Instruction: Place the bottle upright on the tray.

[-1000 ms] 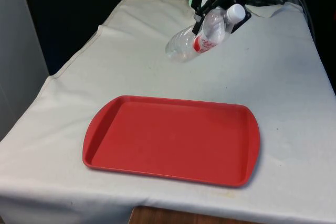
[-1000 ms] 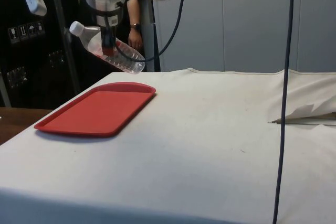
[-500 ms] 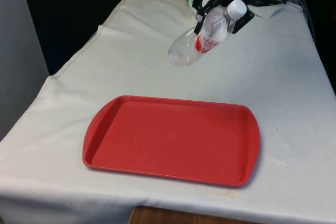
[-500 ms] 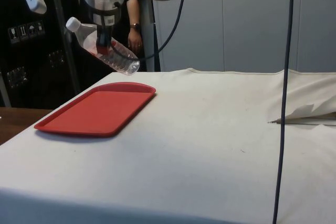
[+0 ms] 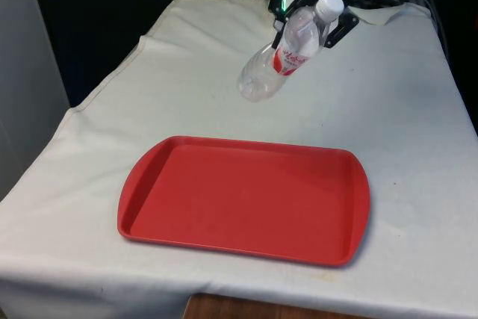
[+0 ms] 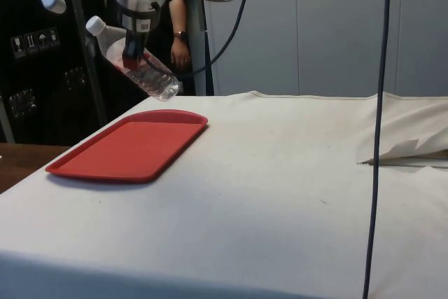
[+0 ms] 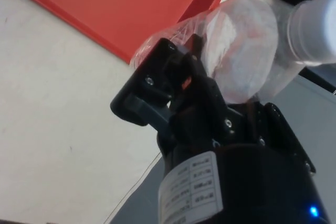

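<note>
The end effector (image 5: 308,7) is clamped across the upper body of the clear plastic bottle (image 5: 282,51), at its red label, and holds it in the air above the table's (image 5: 187,80) far end. The bottle hangs tilted, white cap (image 5: 329,4) high and base low, so it will likely need turning further before its base can sit flat. The red tray (image 5: 246,198) lies empty near the table's near edge, well apart from the bottle. Its raised rim looks low enough to clear easily. Bare cloth lies between them, leaving an open path. In the side view a person's hand (image 6: 180,50) shows behind the table.
</note>
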`<action>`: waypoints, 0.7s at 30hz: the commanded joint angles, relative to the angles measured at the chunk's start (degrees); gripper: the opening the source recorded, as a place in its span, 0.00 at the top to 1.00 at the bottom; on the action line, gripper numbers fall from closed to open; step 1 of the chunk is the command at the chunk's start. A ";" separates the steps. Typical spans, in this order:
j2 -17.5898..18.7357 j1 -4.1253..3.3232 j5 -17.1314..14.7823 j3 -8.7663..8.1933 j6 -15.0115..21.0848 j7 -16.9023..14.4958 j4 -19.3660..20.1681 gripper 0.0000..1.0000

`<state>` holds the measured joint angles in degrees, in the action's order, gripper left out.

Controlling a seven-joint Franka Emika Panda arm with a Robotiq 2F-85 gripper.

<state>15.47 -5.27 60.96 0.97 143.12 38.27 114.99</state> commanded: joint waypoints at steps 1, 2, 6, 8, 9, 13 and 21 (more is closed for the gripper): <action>-0.29 0.17 1.15 -0.40 1.49 1.20 0.23 0.83; -0.29 0.17 1.32 -0.57 1.78 1.55 0.29 0.83; -0.34 0.17 1.60 -1.26 2.92 2.46 0.40 0.83; -0.34 0.23 1.72 -1.66 3.44 2.81 0.46 0.83; -0.34 0.23 1.72 -1.83 3.67 2.98 0.46 0.83; -0.23 0.29 1.83 -2.75 4.87 3.55 0.40 0.83; 0.11 0.46 1.83 -4.64 7.16 4.35 0.29 0.83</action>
<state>15.53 -4.98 61.71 -3.27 149.08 41.65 115.51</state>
